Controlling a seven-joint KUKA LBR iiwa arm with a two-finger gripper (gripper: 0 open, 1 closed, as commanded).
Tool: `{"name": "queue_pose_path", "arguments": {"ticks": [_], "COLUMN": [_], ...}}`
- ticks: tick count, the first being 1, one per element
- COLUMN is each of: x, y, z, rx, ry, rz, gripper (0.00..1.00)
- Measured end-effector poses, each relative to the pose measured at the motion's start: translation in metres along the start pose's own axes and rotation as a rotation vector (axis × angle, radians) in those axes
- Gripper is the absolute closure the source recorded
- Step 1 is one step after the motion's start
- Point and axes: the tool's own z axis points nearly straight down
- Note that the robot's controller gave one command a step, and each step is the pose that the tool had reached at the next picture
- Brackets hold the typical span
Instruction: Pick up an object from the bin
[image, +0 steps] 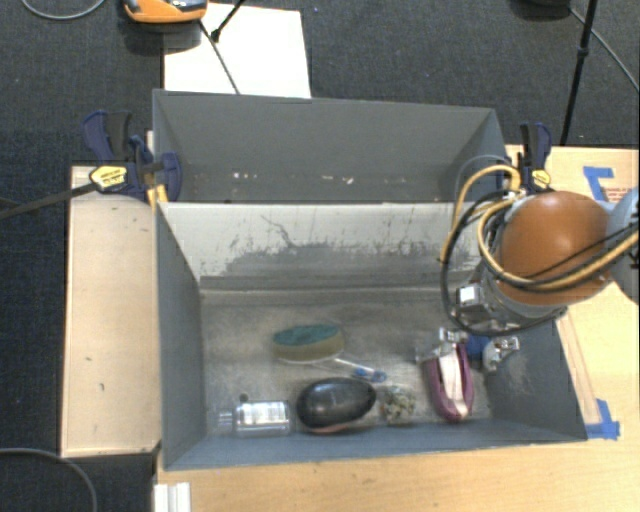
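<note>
Nearest you, along the front wall of the grey metal bin (180, 330), you have a row of small things: a clear little container (262, 415) towards the view's left corner, a dark glossy oval object (335, 402) just beside it, then a small speckled lump (399, 404) touching or almost touching the oval's right end. Further right in that row lies a purple and white object (450, 388), long and narrow, its length running from the front wall back towards the middle; it may be a soft pouch or a folded strap, but you cannot be sure from here. A little further back, a teal-topped oval sponge lies on the floor, with a separate thin clear stick beside it, passing behind the dark oval object. The gripper (467, 350) sits low over the far end of the purple and white object, touching it or just above it; you cannot tell how far open it is, nor whether it has hold of anything. Behind and above it is the arm's orange cover (550, 250), looped with yellow and black cables (468, 215)
</note>
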Motion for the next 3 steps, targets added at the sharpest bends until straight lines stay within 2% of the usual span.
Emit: {"name": "queue_pose_path", "arguments": {"ticks": [1, 2, 3], "x": [-0.0183, -0.0211, -0.0218], "y": [0.02, 0.0193, 0.0188], "z": [-0.0005, -0.0017, -0.0086], "rx": [-0.003, -0.001, -0.008], "ry": [0.005, 0.001, 0.004], "rz": [-0.199, -0.198, -0.193], "gripper": [0.0, 1.0, 1.0]}}
